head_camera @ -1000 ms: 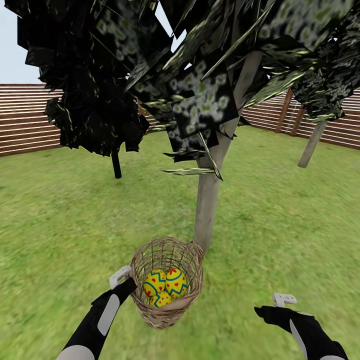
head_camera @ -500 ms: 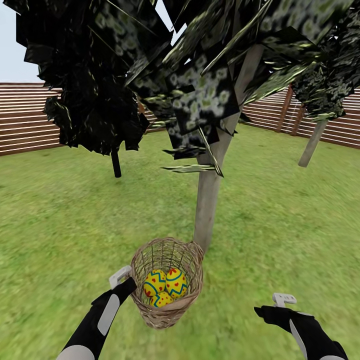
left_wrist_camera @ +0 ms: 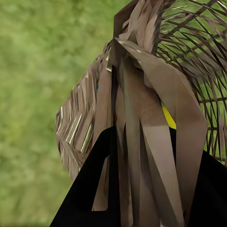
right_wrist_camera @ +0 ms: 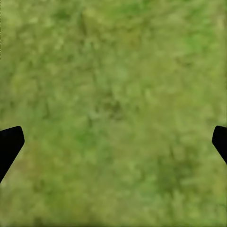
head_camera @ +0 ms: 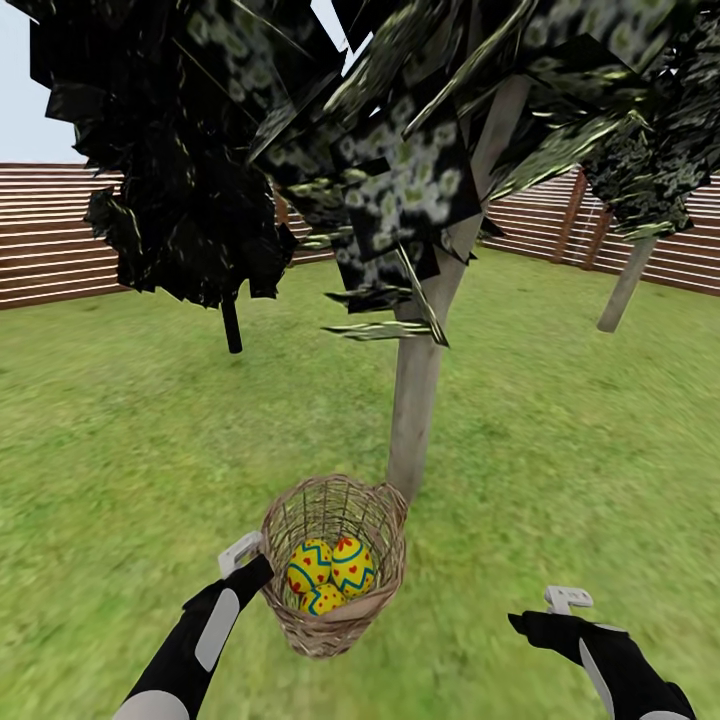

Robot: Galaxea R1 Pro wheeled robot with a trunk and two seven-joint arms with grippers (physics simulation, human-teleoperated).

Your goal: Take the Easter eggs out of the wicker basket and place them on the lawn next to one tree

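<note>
Three yellow Easter eggs (head_camera: 330,570) with blue zigzags and red spots lie inside the wicker basket (head_camera: 388,522). The basket is close in front of the pale trunk of a tree (head_camera: 415,400), and I cannot tell whether it rests on the lawn (head_camera: 120,450). My left gripper (head_camera: 255,562) is shut on the basket's left rim. In the left wrist view the braided rim of the basket (left_wrist_camera: 80,127) runs between the left gripper's (left_wrist_camera: 142,135) dark fingers, with a sliver of yellow egg (left_wrist_camera: 168,119) behind the weave. My right gripper (head_camera: 540,612) is open over grass, to the right of the basket, its tips wide apart around bare lawn (right_wrist_camera: 113,94).
Dark blocky foliage (head_camera: 400,180) hangs low over the trunk. A dark tree with a thin black trunk (head_camera: 232,325) stands at the back left, another pale trunk (head_camera: 623,285) at the back right. A brown slatted fence (head_camera: 50,235) rings the grass.
The view has drifted very slightly, so tree and foliage sit a little differently. Both arms, the basket and the eggs hold the same places.
</note>
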